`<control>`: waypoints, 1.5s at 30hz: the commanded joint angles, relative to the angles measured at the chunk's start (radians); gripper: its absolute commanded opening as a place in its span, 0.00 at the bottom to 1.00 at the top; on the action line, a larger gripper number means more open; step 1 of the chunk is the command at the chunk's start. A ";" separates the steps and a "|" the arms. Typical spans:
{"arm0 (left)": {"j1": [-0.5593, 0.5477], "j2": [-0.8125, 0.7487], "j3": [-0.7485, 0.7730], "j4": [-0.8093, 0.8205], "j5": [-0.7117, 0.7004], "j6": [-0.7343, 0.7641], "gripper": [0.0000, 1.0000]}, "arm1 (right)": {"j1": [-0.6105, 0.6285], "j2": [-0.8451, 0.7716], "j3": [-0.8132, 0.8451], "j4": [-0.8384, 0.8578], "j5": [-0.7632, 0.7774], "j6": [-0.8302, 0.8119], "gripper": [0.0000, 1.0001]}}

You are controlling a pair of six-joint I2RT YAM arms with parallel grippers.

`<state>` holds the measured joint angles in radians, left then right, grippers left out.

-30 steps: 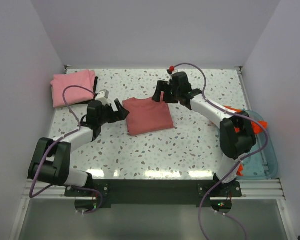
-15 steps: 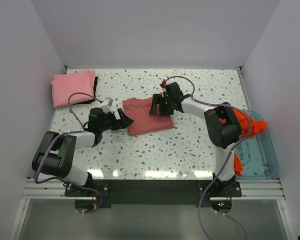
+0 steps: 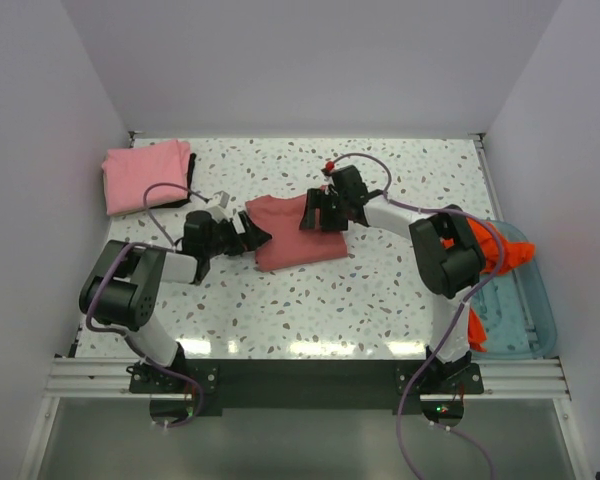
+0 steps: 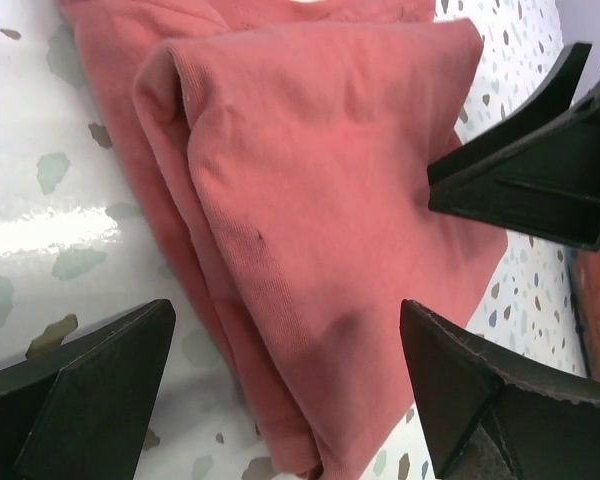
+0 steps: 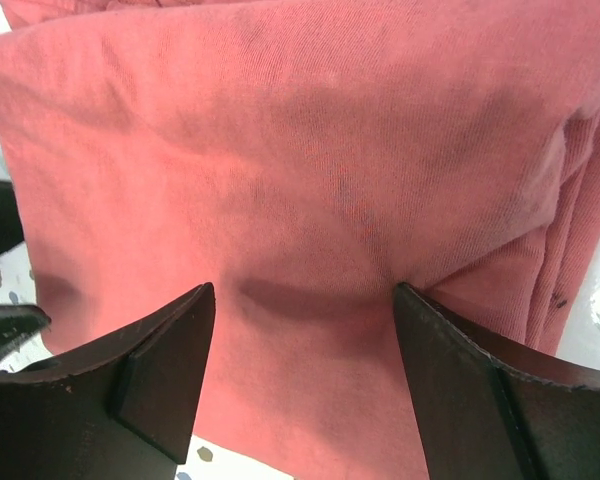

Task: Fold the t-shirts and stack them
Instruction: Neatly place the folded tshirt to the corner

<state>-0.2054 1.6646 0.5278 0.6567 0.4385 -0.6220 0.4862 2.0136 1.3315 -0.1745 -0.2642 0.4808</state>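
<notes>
rose shirt: dusty rose-red cloth t-shirt, folded into a rough rectangle, lying flat, slightly skewed to the table edges
rose shirt location: middle of the white speckled tabletop, between the two grippers
rose shirt surface: fine knit and soft creases. Stacked fold layers show along one side edge, with a rounded fold on the top layer. A few tiny dark specks.
left gripper: jaws spread wide, straddling the shirt's left corner. Cloth lies between the fingers and nothing is pinched.
right gripper: jaws wide apart, over the far-right part of the same shirt. Fingertips are down at the top layer, with a shallow dark crease in the cloth between them. No clamp visible.
pink shirt: lighter pink cloth t-shirt, folded, at the far-left corner of the table, well apart from the rose one
tray: pale blue see-through plastic tray, at the table's right edge, beside the right arm
tray contents: bright orange cloth t-shirt, bunched up and unfolded, partly hidden behind the right arm. More orange shows at the tray's left rim.
</notes>
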 commanded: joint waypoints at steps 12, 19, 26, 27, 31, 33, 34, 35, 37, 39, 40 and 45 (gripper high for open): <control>-0.129 0.084 0.176 -0.175 -0.121 -0.077 1.00 | 0.003 0.010 0.057 -0.347 -0.012 0.004 0.75; -0.224 0.116 0.207 -0.226 -0.156 -0.110 1.00 | 0.005 0.027 0.054 -0.336 -0.049 0.045 0.73; -0.255 0.164 0.282 -0.284 -0.191 -0.105 0.88 | 0.005 0.057 0.081 -0.338 -0.069 0.053 0.72; -0.255 0.173 0.287 -0.307 -0.199 -0.105 0.84 | 0.005 0.060 0.081 -0.336 -0.069 0.051 0.72; -0.255 0.187 0.313 -0.358 -0.263 -0.096 0.55 | 0.006 0.059 0.075 -0.339 -0.075 0.047 0.72; -0.255 0.199 0.333 -0.385 -0.279 -0.084 0.45 | 0.005 0.051 0.063 -0.335 -0.079 0.050 0.72; -0.255 0.205 0.340 -0.394 -0.290 -0.079 0.35 | 0.005 0.050 0.058 -0.332 -0.079 0.050 0.72; -0.255 0.214 0.360 -0.404 -0.293 -0.070 0.29 | 0.006 0.047 0.055 -0.330 -0.084 0.051 0.72; -0.255 0.218 0.383 -0.434 -0.313 -0.056 0.13 | 0.006 0.033 0.044 -0.332 -0.087 0.051 0.72; -0.253 0.205 0.425 -0.485 -0.325 -0.025 0.04 | 0.005 0.021 0.040 -0.341 -0.089 0.048 0.72; -0.250 0.199 0.442 -0.509 -0.346 -0.010 0.00 | 0.005 0.013 0.041 -0.361 -0.089 0.044 0.73; -0.210 0.150 0.593 -0.716 -0.374 0.154 0.00 | 0.002 -0.076 0.077 -0.450 -0.055 0.009 0.82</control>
<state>-0.4515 1.8545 1.0145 0.1001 0.1383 -0.6041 0.4843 2.0079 1.4113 -0.4633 -0.3321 0.5163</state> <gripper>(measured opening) 0.208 0.802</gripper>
